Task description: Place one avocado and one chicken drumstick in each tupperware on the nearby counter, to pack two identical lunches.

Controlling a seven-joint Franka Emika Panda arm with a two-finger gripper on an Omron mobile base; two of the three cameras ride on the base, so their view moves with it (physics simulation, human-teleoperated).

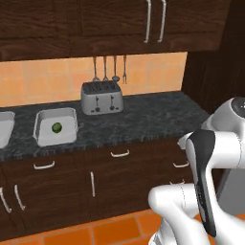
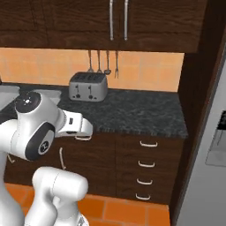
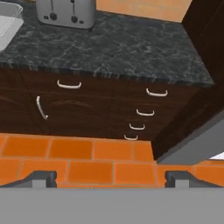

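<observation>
Dark marbled counter lay ahead of your gripper, jaws wide and empty; you needed to fetch more food for the tupperware holding one avocado.

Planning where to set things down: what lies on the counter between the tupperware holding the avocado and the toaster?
Nothing: in the left base view, a bare stretch of counter separates the tupperware, with its avocado, from the toaster.
</observation>
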